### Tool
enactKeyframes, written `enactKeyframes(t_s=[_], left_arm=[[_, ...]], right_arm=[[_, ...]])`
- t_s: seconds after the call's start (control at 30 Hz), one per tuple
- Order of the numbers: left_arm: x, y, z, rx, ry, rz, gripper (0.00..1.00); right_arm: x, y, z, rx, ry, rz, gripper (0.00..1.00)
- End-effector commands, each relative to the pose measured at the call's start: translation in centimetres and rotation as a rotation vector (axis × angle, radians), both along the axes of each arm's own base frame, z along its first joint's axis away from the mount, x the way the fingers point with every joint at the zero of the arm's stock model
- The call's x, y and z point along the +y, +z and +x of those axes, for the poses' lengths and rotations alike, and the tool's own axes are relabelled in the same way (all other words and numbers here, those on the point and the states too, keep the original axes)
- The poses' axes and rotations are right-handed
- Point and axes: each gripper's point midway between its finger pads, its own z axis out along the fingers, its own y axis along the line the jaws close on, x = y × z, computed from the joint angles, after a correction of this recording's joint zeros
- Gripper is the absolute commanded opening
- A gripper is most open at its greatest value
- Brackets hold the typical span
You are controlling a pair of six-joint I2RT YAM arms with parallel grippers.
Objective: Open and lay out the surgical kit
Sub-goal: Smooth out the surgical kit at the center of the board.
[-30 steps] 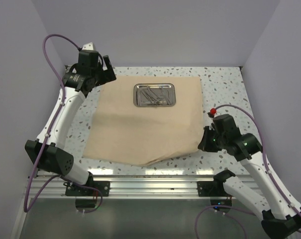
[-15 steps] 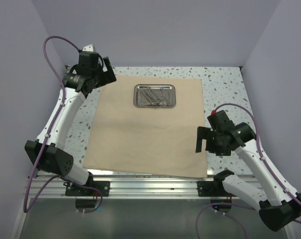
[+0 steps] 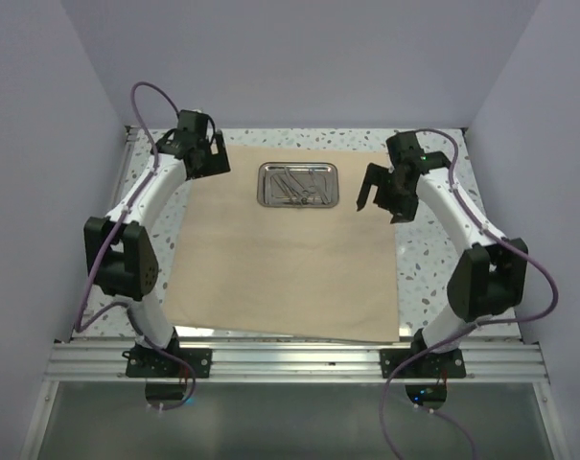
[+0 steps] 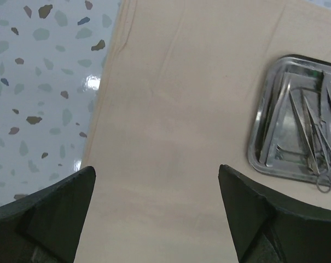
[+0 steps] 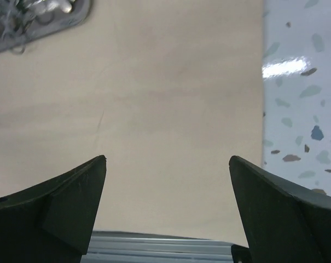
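The beige cloth wrap (image 3: 280,259) lies spread flat on the table. On its far part sits the steel tray (image 3: 299,185), with thin silver instruments (image 4: 313,142) piled inside. My left gripper (image 3: 211,159) hovers open over the cloth's far left corner, left of the tray (image 4: 296,126), with nothing between its fingers (image 4: 67,203). My right gripper (image 3: 381,199) hangs open above the cloth's right edge, just right of the tray (image 5: 39,16), and holds nothing. In both wrist views only bare cloth (image 5: 165,98) shows between the jaws.
Speckled white tabletop (image 3: 429,259) shows around the cloth on the left, right and far sides. An aluminium rail (image 3: 290,359) runs along the near edge. Purple walls enclose the table on three sides.
The right gripper opened and let go of the cloth's near right corner, which now lies flat. That arm swung to the far right beside the tray. The left gripper shifted slightly right.
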Motion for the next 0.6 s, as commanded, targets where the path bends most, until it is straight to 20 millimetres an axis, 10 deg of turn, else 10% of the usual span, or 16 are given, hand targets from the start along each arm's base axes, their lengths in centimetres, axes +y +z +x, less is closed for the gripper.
enactKeyframes(t_s=[0.0,0.33,0.57], left_arm=[[1.9,0.1,5.4,-0.085,0.002,-0.027,0.98],[6.6,-8.0,14.2,-0.026,0.049,-0.037,0.95],[5.8,-12.8,15.5,0.02,0.018,-0.108,0.9]], right_arm=[[-2.3,1.1,6.0,-0.084,-0.083,0.013,0.98],[-8.0,-5.9,15.7,-0.026,-0.256,-0.111,0.93],[-8.9,-8.8,19.2,-0.028,-0.28,-0.104,0.9]])
